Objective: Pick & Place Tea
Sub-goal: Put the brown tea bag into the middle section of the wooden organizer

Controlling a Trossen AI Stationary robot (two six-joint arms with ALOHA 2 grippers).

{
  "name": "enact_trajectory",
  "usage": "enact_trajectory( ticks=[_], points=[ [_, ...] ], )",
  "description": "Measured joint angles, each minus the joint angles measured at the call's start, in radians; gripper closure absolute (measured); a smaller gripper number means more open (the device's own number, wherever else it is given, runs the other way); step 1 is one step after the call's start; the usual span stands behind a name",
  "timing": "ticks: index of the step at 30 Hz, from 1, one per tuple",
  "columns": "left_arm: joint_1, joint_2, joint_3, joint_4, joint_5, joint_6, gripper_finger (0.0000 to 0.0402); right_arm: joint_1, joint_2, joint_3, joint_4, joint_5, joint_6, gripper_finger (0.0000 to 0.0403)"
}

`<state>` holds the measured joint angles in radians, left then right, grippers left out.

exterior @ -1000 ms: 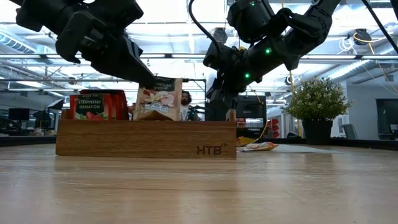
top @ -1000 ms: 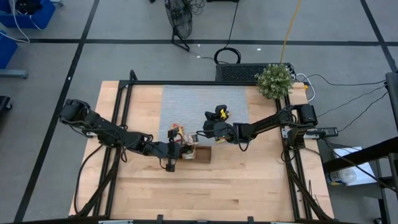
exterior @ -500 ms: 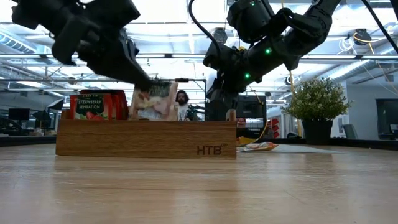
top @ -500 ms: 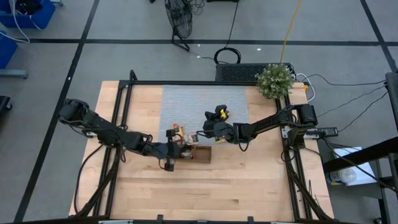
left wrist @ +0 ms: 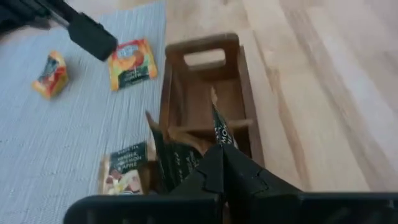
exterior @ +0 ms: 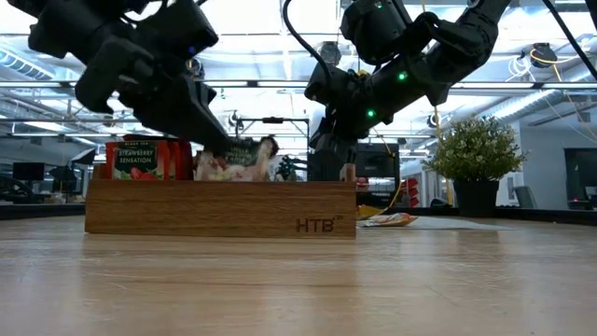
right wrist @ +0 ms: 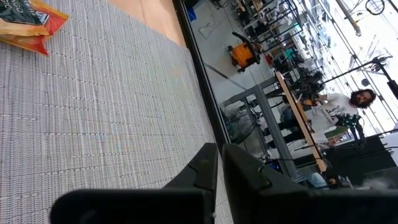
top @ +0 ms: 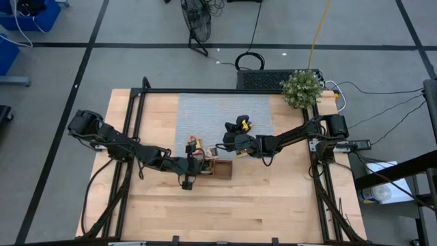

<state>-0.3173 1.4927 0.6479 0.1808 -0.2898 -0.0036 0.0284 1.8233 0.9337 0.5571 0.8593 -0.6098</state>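
My left gripper (top: 194, 166) (left wrist: 222, 157) is shut on a pale grey tea packet (exterior: 233, 159) over the long wooden tray (exterior: 219, 207) (top: 218, 169). Red packets (exterior: 140, 157) stand in the tray's left compartment in the low view. Two orange packets (left wrist: 130, 61) (left wrist: 50, 73) and a pale one (left wrist: 124, 168) lie flat on the grey mat (top: 225, 116). My right gripper (top: 220, 148) (right wrist: 217, 158) hovers shut and holding nothing, above the mat just beyond the tray's far side. My left gripper pinches the pale packet by its upper edge (exterior: 244, 147) between its two fingers (exterior: 210, 131). They come slanting down from the table's left. The packet is tilted, with its lower part down inside the tray's middle compartment.
A potted plant (top: 301, 89) stands at the table's far right corner. Another orange packet (right wrist: 25, 22) lies on the mat ahead of the right gripper. Bare wood (top: 225, 205) stretches toward the near edge. A person (right wrist: 357, 99) is in the room beyond.
My left gripper has moved down toward the tray, still shut on the pale packet. The packet stood high and upright above the tray; it has now sunk into the middle compartment and tipped over.
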Motion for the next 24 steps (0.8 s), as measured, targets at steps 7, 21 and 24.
enact_trajectory(
  ticks=[7, 21, 24],
  points=[
    [0.014, 0.006, 0.000, 0.004, 0.000, -0.079, 0.0359, 0.000, 0.000, 0.000, 0.000, 0.000, 0.000, 0.0385],
    [0.009, -0.062, 0.000, 0.061, 0.004, -0.037, 0.0239, 0.000, 0.000, 0.000, 0.000, 0.000, 0.000, 0.0385],
    [0.009, -0.163, 0.000, 0.042, 0.004, 0.067, 0.0223, 0.000, 0.000, 0.000, 0.003, -0.011, 0.035, 0.0385]
  ],
)
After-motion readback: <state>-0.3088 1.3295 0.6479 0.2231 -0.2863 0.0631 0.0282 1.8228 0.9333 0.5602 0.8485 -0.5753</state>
